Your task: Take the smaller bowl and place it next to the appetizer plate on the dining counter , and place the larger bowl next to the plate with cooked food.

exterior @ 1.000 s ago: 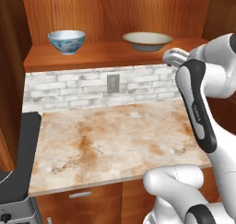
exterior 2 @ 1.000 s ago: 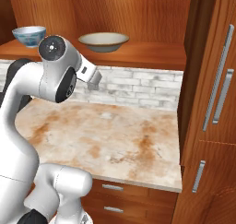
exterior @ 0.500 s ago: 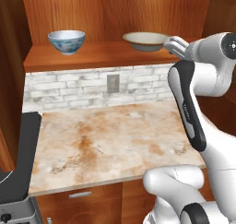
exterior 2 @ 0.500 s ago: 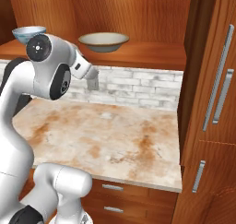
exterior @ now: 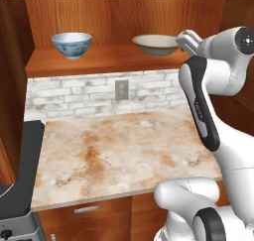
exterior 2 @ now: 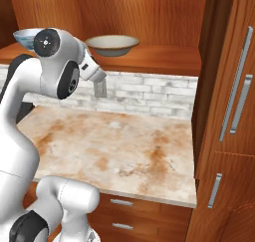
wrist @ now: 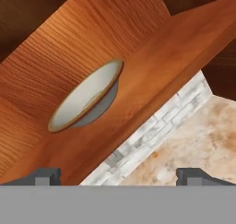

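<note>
Gripper (wrist: 118,174) has risen toward shelf (exterior: 109,59) level; jaws wide apart, empty; larger bowl (wrist: 87,96) lies ahead, apart.

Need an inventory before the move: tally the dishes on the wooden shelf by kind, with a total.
Deep blue-and-white bowl: 1
Wide shallow cream bowl: 1
Total: 2

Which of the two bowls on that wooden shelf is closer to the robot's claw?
The wide shallow cream bowl, right beside the open gripper. The deep blue-and-white bowl sits farther along the shelf.
</note>
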